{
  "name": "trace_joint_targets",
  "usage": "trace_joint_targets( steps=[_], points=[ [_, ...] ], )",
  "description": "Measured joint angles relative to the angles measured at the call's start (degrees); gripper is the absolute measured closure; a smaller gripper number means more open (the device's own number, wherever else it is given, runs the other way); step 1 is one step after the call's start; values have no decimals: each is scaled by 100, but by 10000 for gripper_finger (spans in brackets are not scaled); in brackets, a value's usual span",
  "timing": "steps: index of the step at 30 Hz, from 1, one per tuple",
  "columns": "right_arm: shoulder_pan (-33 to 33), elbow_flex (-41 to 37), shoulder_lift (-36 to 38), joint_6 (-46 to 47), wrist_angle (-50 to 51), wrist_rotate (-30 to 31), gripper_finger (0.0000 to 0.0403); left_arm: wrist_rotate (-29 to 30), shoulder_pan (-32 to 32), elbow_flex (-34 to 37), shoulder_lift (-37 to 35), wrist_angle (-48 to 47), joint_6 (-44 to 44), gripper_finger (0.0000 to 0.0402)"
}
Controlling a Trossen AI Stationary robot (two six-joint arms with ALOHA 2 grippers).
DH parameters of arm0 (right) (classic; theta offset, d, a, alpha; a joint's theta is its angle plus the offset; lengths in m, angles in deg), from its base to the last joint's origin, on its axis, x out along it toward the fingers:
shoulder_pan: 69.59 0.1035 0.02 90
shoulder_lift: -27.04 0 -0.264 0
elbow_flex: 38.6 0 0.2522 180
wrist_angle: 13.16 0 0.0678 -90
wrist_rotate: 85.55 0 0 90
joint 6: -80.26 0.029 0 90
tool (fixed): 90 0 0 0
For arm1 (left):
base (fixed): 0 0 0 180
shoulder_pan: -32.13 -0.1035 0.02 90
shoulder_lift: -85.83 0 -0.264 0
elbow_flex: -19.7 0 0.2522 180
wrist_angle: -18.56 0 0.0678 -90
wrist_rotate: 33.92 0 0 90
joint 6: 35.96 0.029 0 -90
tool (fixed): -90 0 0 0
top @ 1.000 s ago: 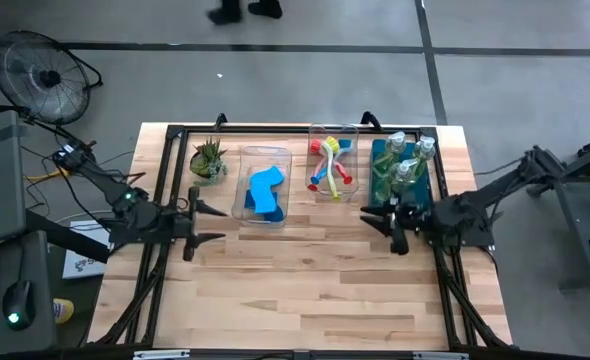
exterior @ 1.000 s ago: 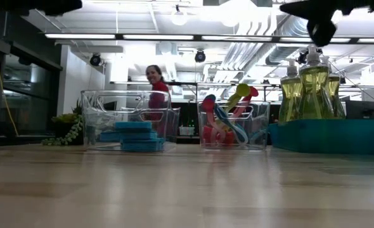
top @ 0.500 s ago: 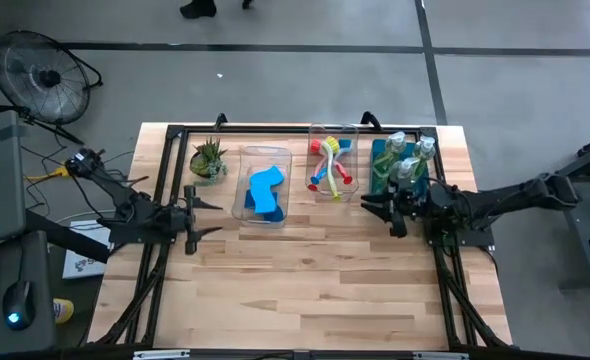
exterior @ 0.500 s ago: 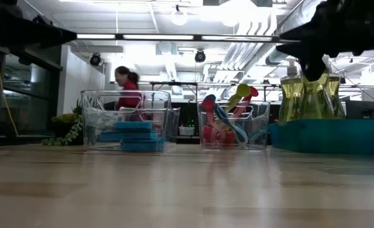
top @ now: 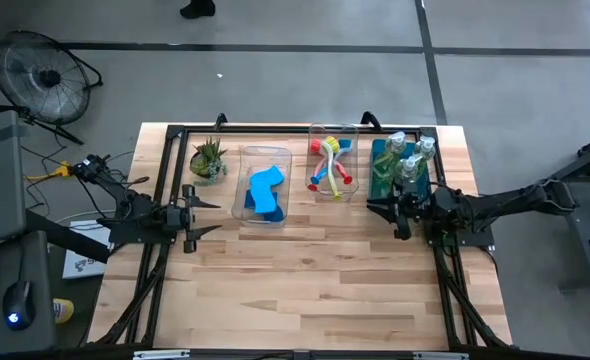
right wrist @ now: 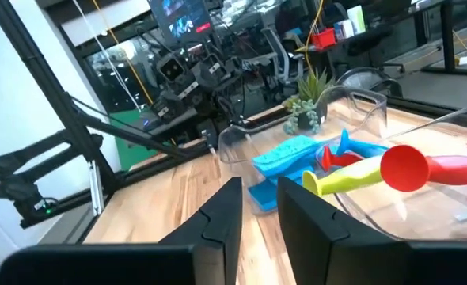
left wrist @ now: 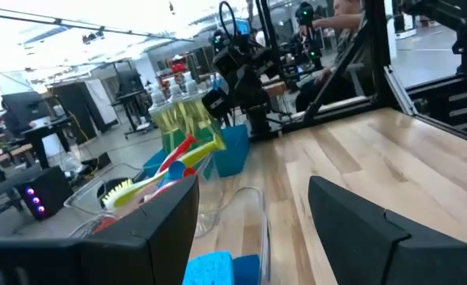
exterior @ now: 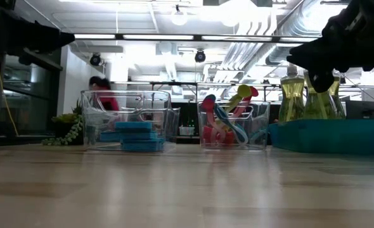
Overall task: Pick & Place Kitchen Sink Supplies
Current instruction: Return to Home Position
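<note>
Blue sponges (top: pixel 265 190) lie stacked in a clear bin, also seen low (exterior: pixel 133 134). Red, teal and yellow-green brushes (top: pixel 331 165) lean in a second clear bin (exterior: pixel 228 117). Soap bottles (top: pixel 403 160) stand upright in a teal bin (exterior: pixel 329 136). My left gripper (top: pixel 201 216) hovers open near the table's left edge, left of the sponge bin. My right gripper (top: pixel 385 212) hovers just on the near side of the teal bin with a narrow gap between its fingers (right wrist: pixel 259 190). It is level with the bottles (exterior: pixel 314 95) in the low view. Neither gripper holds anything.
A small spiky potted plant (top: pixel 208 158) stands at the far left, beside the sponge bin. A black frame runs along the table's far, left and right edges. The near half of the wooden table (top: pixel 305 290) is bare. A person (exterior: pixel 104 95) walks in the room behind.
My right gripper has moved toward the far edge, up to the teal bin, and has come down to the height of the bottles. My left gripper has shifted slightly. The person in the background has walked toward the left.
</note>
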Motion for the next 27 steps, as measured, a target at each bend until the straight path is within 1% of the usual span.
trace_joint_targets(
  steps=[3,6,11,14,19,23,27],
  points=[
    [-1,0,78,-24,103,5,329,-111,-18,4,5,-22,57,168],
    [-1,0,142,-69,108,-64,330,-561,-287,7,3,0,193,168],
    [3,0,164,13,106,-370,330,-2033,-1120,11,57,22,349,168],
    [3,0,164,-6,104,-452,330,-2678,-1699,15,60,-11,503,168],
    [3,0,164,-392,158,-485,334,-3679,-2635,17,58,-277,778,168],
    [1,0,164,-572,486,-585,355,-4216,-3161,20,55,-413,975,168],
    [0,0,162,-519,1224,-470,383,-4285,-3345,20,55,-412,1246,168]
  ],
)
